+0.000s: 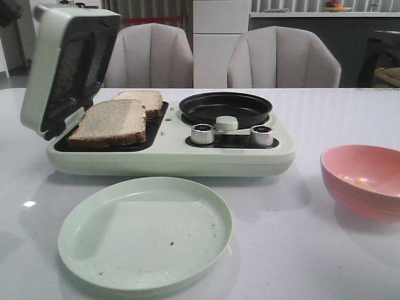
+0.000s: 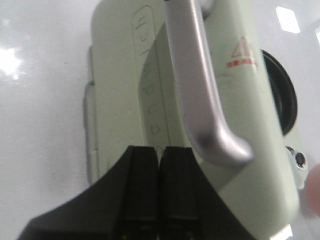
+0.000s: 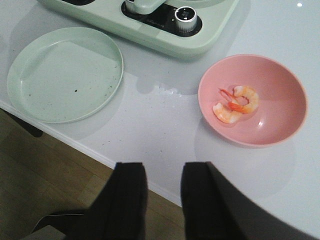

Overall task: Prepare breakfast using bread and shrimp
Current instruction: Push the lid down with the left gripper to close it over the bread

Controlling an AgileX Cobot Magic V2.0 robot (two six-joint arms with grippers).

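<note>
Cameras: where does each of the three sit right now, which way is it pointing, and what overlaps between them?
Front view: faces forward over the table at the breakfast maker with bread, green plate and pink bowl; only a bit of the left gripper shows, at the top left corner.
Left wrist view: above the maker's raised lid and handle; left gripper shut.
Right wrist view: over the table's near edge, on plate, bowl, shrimp; right gripper open.
Shared: front and right wrist views both show plate, bowl, knobs.

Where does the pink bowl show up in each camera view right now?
Front view: pink bowl at the right edge, cut off, right of the breakfast maker.
Left wrist view: only a pink blur at the edge, cannot tell.
Right wrist view: fully visible, holding the shrimp.
Shared landmark: the maker's silver knob.
</note>
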